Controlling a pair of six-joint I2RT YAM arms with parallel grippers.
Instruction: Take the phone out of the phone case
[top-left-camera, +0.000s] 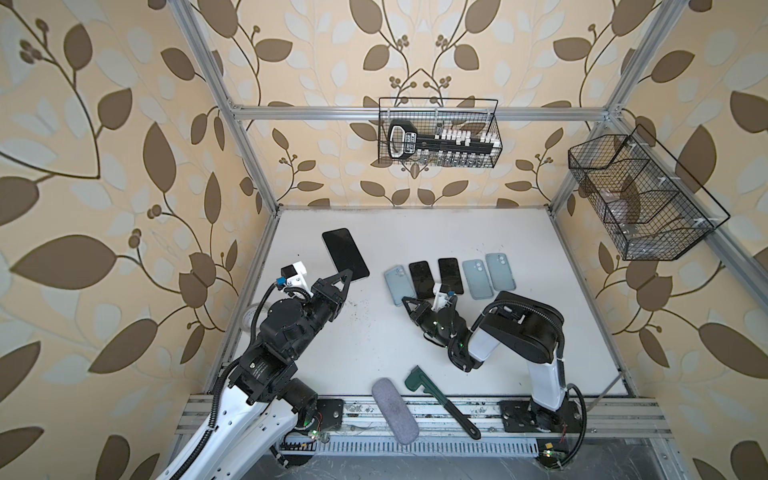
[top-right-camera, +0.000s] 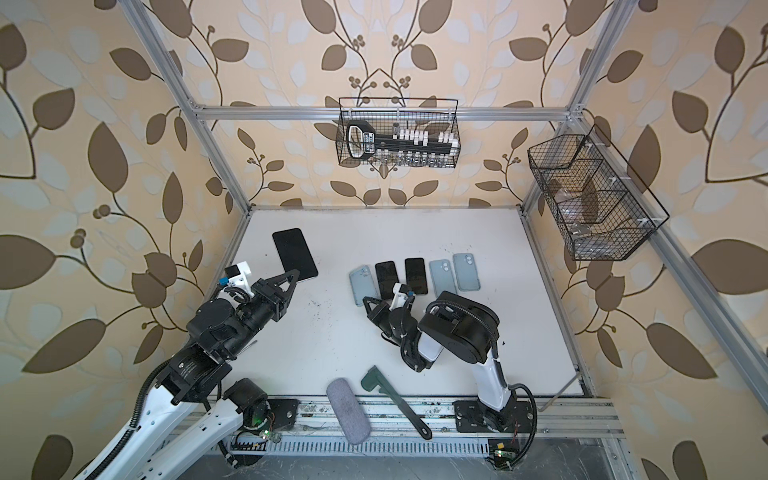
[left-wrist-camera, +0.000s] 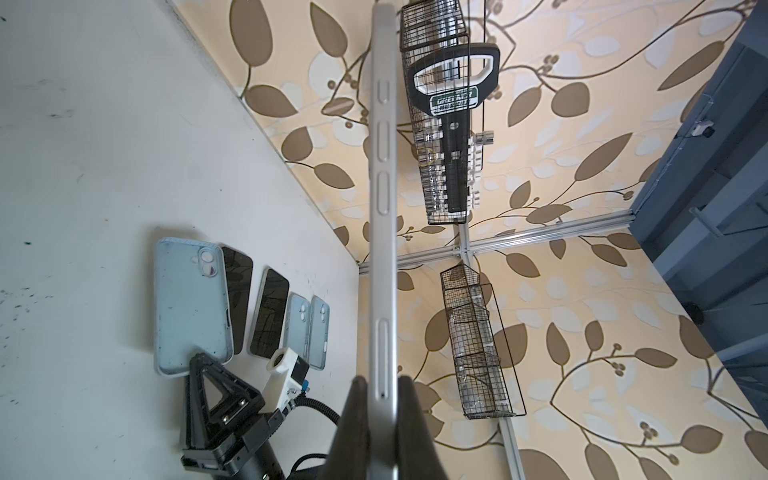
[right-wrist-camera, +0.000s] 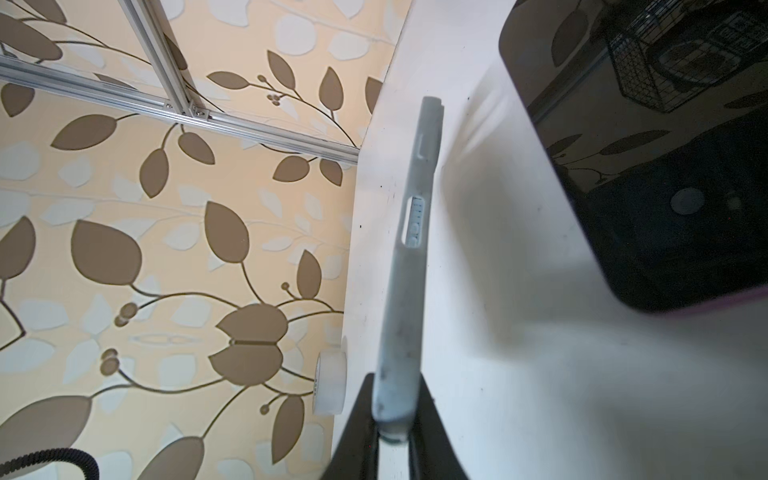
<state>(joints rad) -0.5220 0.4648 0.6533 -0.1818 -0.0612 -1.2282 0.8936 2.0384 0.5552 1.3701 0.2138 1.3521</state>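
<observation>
Your left pincer (top-left-camera: 347, 277) is clamped on the near short end of the bare phone (top-left-camera: 345, 253), its dark screen facing up in both top views. In the left wrist view the two fingers (left-wrist-camera: 353, 428) press flat on either face of the phone (left-wrist-camera: 382, 208), which shows edge-on with its side buttons visible. The phone is out of its case and held over the left part of the white bench (top-left-camera: 415, 232).

Your right pincer (top-left-camera: 405, 300) is narrow, closed on the near end of the pale blue phone case (top-left-camera: 395, 284). In the right wrist view the case (right-wrist-camera: 411, 249) runs edge-on out from between the fingers (right-wrist-camera: 361, 415). The case is at the left end of a row on the bench. Beside it lie two dark-screened phones (top-left-camera: 420, 279) (top-left-camera: 451, 275), then two more pale blue cases (top-left-camera: 476, 278) (top-left-camera: 500, 271), camera cutouts up.

At the front edge lie a grey pouch (top-left-camera: 394, 411) and a dark green wrench (top-left-camera: 440, 403), near each other but apart. A roll of tape (right-wrist-camera: 330, 382) sits at the bench's left edge. A wire basket (top-left-camera: 438, 133) with a socket rail hangs on the back wall, and a second wire basket (top-left-camera: 636, 199) on the right wall.
</observation>
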